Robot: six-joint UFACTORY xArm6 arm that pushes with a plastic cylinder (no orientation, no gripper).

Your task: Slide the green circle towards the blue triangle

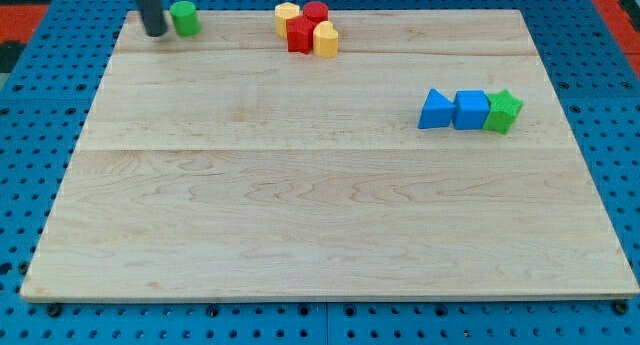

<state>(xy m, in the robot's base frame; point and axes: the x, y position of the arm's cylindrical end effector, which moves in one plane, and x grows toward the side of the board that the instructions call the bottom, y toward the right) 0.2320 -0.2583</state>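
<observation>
The green circle [184, 18] stands at the table's [300, 235] top-left corner region, immediately to the view's right of my tip [155, 32], touching it or very nearly so. There is no gripper on this arm, so nothing is grasped or released; the rod only pushes.

The blue triangle [435, 110] lies well apart from my tip, toward the view's right and lower down, in a row with a blue cube [471, 110] and a green star-shaped block [503, 112] just beyond it.

Recommended procedure: place my tip on the circle's upper-left side, opposite the triangle, and push along the straight line joining the two. Keep contact centred, since an off-centre push probably lets the round block slip aside.

The red and yellow cluster [308, 29] sits right of my tip, near the top edge. The path should pass below it.
</observation>
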